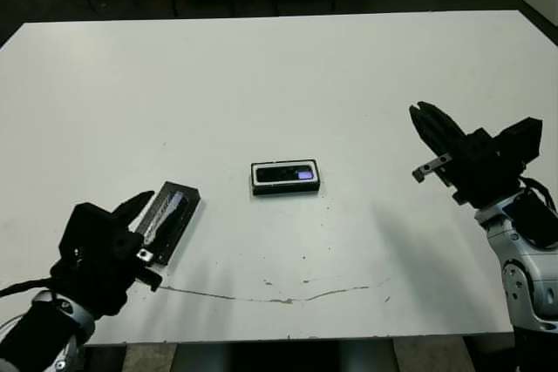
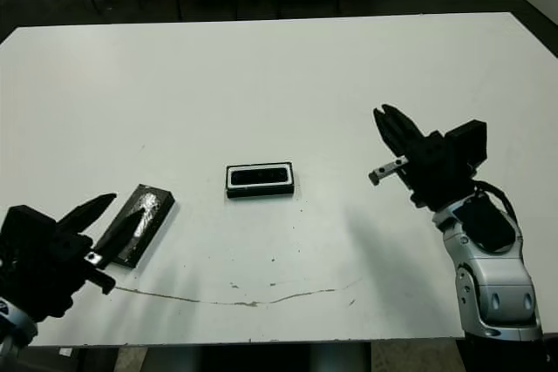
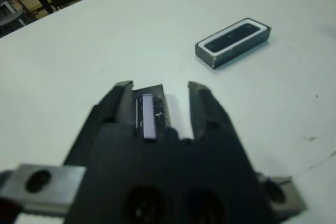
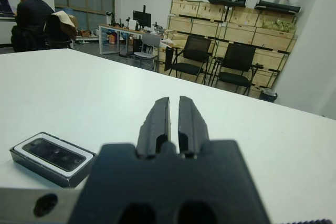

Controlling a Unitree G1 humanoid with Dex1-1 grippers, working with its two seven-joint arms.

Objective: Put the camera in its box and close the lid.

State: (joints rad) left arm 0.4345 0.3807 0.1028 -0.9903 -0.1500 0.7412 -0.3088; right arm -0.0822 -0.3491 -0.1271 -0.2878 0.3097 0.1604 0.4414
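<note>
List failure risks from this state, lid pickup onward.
1. The lid lies flat on the table, and the open left claw is low over it. A thick, box-like lid needs a firm grip on its sides, or it may slide rather than lift.
2. The box, camera already inside, sits loose mid-table. Pressing the lid on could push it away, since the shut right claw is well off to the side, not bracing it.

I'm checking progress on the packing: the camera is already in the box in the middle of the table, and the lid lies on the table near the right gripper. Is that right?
One thing is wrong: the lid lies near the left gripper, not the right gripper, as the left eye view shows. The camera does sit in the box mid-table.
</note>
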